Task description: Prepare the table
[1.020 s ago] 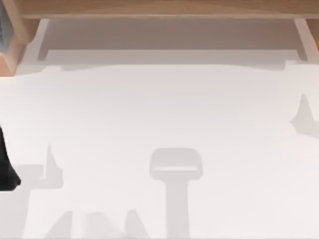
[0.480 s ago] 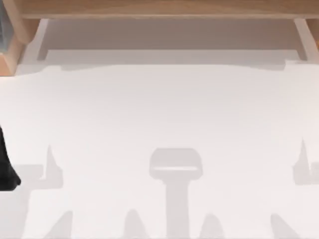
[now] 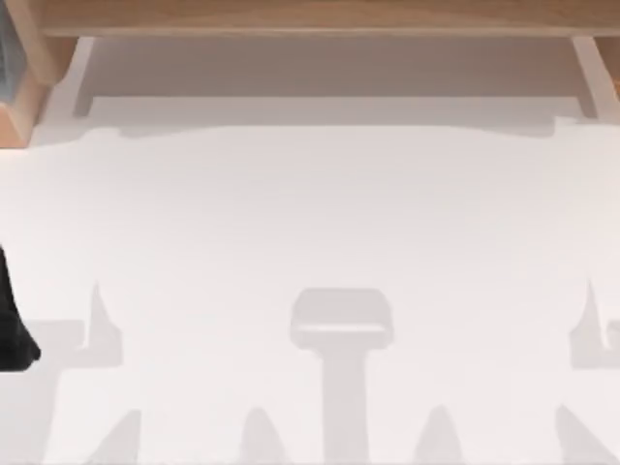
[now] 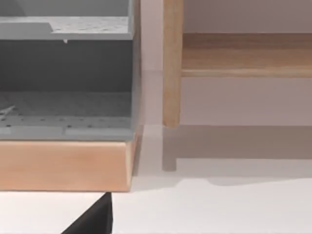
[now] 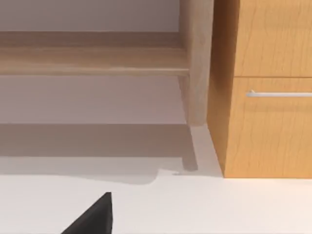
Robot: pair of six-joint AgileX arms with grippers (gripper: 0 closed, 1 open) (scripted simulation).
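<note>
Top view: the large, plain, smooth white table (image 3: 320,213) spans nearly the whole picture, bare in its middle, crossed by grey shadows at its near edge. Along its far side runs the light-brown wooden shelf frame (image 3: 310,17), kept back, I judge, so the working surface stays free. A dark part of the left arm (image 3: 12,325) sits at the left edge (whether either pincer is spread or pressed together, I cannot tell). The grey open-fronted box (image 4: 66,73) looks empty; the wooden drawer cabinet (image 5: 265,87) is closed.
</note>
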